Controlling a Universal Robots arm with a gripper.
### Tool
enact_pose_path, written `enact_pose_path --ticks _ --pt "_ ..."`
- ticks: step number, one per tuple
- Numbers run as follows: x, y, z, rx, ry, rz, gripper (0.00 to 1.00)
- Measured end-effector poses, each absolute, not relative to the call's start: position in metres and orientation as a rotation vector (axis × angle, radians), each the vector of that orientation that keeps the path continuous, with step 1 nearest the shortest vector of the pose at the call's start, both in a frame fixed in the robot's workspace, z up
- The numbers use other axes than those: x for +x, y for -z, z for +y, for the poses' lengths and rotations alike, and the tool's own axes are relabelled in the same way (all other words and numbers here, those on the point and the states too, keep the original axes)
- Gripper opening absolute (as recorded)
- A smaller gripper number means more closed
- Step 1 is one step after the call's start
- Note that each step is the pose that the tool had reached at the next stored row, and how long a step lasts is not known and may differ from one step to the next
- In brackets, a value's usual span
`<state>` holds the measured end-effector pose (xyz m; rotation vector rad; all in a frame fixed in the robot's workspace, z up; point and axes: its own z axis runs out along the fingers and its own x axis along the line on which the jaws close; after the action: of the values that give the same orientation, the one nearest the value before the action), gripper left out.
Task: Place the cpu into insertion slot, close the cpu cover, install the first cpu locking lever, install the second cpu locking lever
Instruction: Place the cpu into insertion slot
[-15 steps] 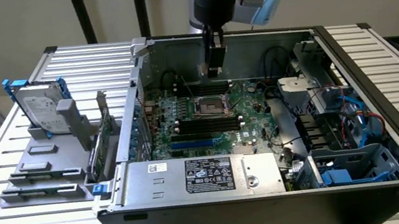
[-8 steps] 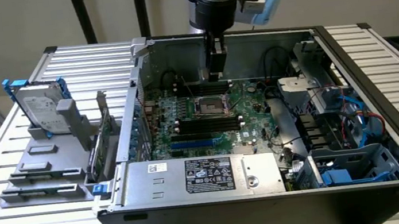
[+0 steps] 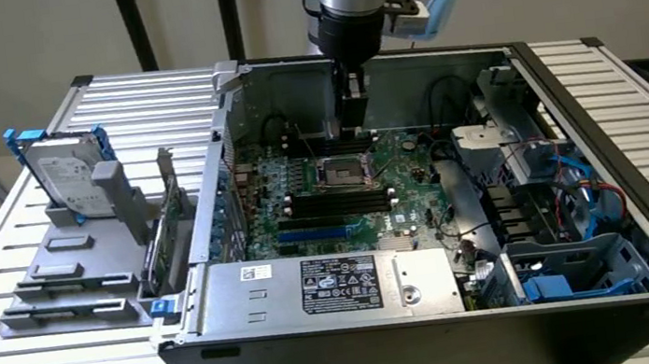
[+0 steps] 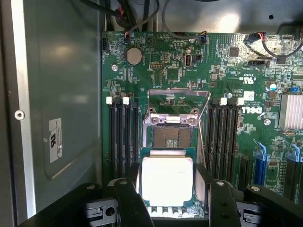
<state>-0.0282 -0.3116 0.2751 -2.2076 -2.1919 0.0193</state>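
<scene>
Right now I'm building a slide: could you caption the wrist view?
Hand holds the cpu near the empty slot, whose cover stands flipped open.

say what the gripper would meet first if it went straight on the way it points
Likely the open insertion slot, with the cpu it holds touching first; depth is hard to judge.
</scene>
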Motion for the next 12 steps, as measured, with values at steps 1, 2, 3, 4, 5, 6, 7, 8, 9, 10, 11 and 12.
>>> enact_pose_path --ticks 1,2,3,4,5,6,7,8,9,10,11,12 --pt "-0.028 -0.273 -0.312 -2.208 -0.02 -2.192 0.55" --pt "-0.028 -0.272 -0.312 -2.208 -0.02 -2.192 0.55" --pt "-0.028 -0.27 -0.312 -2.208 -0.02 -2.193 0.55" --pt "-0.027 -0.268 -0.312 -2.208 -0.021 -2.193 0.55" --pt "-0.026 -0.266 -0.312 -2.208 -0.021 -2.193 0.55" --pt "-0.026 -0.264 -0.312 -2.208 -0.021 -2.193 0.55" --pt "-0.024 -0.263 -0.312 -2.208 -0.021 -2.193 0.55" --pt "-0.024 -0.262 -0.312 -2.208 -0.021 -2.193 0.55" --pt "-0.023 -0.261 -0.313 -2.208 -0.021 -2.193 0.55" --pt "-0.023 -0.26 -0.313 -2.208 -0.021 -2.193 0.55" --pt "-0.022 -0.26 -0.314 -2.208 -0.021 -2.193 0.55" --pt "-0.022 -0.259 -0.316 -2.207 -0.021 -2.193 0.55"
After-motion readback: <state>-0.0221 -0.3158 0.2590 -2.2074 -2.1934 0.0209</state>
